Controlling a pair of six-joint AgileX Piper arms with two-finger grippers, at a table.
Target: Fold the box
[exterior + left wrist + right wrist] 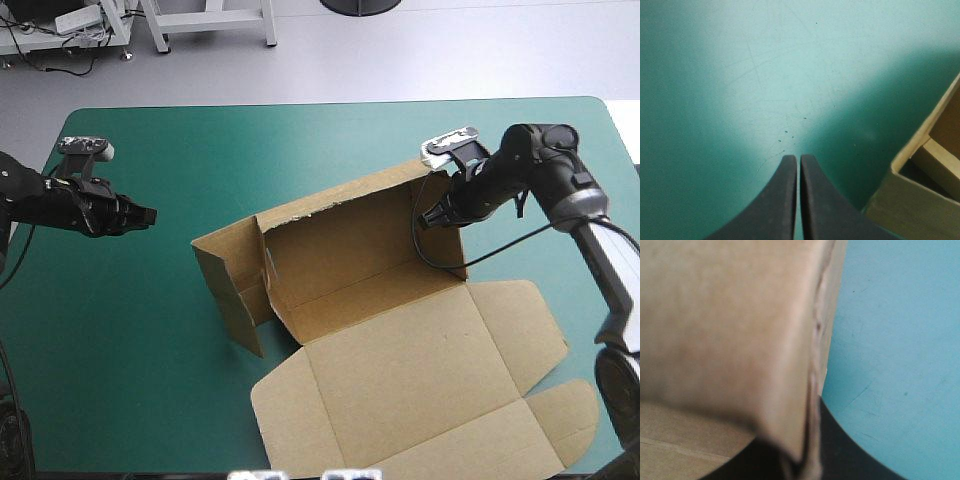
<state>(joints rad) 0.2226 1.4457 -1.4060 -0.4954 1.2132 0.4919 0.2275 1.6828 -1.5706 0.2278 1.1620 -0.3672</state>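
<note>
- Brown board made up the box (350,272), which sat about the middle of the teal-green cover (120,330), reaching toward the table's near and right edges.
- Its far wall (345,220) stood raised, and a side wall (228,290) stood up at that wall's left end.
- Its lid panel (420,390) lay flat with its flaps spread, pointing toward the near edge.
- The right gripper (428,214) was at the right end of the far wall. In the right wrist view the wall's edge ran down between the black fingers (850,450), which were all but closed on the board.
- The left gripper (148,214) hung over bare cover, well apart from the box on its left side. Its fingers (785,200) were pressed together with nothing between them.
- In the left wrist view, a corner of the box showed just beside that gripper.
</note>
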